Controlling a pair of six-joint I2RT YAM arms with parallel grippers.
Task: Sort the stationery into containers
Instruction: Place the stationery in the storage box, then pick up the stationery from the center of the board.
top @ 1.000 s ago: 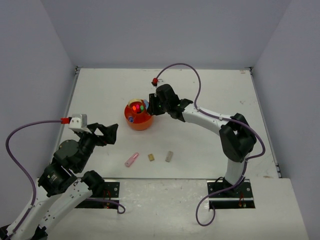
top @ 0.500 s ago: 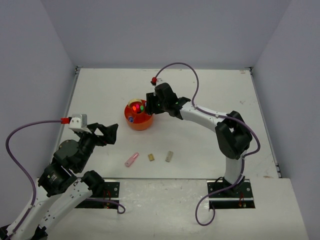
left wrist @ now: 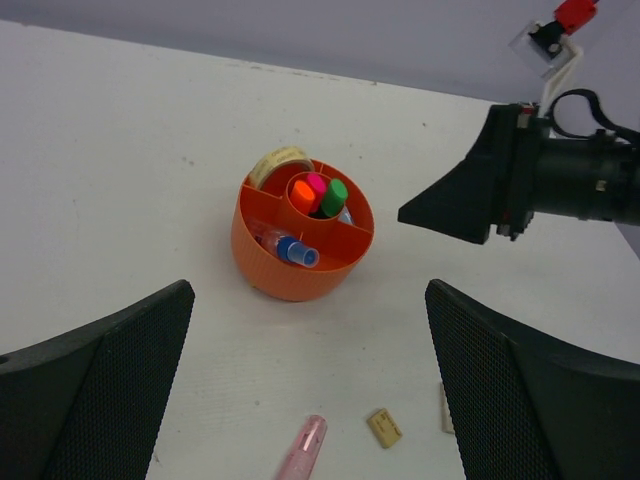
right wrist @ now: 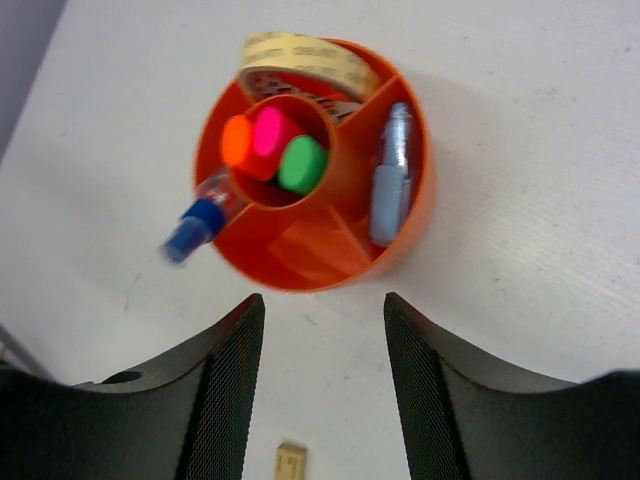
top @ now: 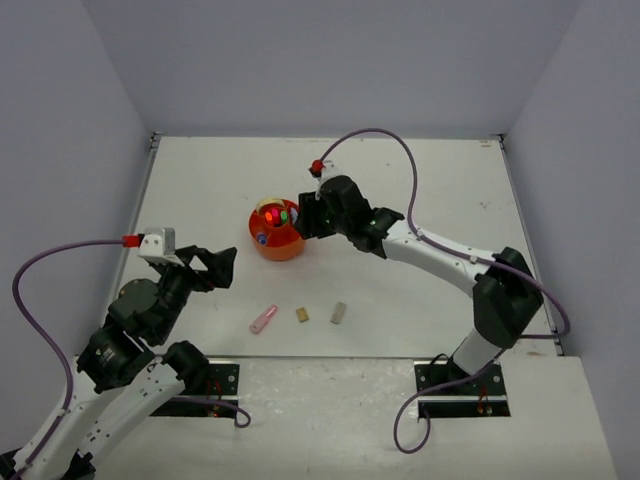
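The orange organiser (top: 277,240) stands mid-table. Its central well holds orange, pink and green highlighters (right wrist: 268,145). Outer compartments hold a beige tape ring (right wrist: 300,55), a blue-ended piece (right wrist: 190,235) and a pale blue capsule (right wrist: 388,190). A pink capsule (top: 264,319), a tan block (top: 302,314) and a grey block (top: 338,313) lie on the table in front. My right gripper (top: 306,216) is open and empty, just right of the organiser and above its near rim (right wrist: 322,310). My left gripper (top: 216,268) is open and empty, raised at the near left (left wrist: 310,325).
The white table (top: 420,200) is walled at the back and sides by grey panels. The right arm (top: 440,255) stretches across the right half. A purple cable (top: 385,140) arcs above it. The three loose pieces also show in the left wrist view, near its bottom edge (left wrist: 303,450).
The right arm's elbow has swung out to the right and the right gripper has shifted slightly right beside the organiser. The left arm and the loose pieces have not moved.
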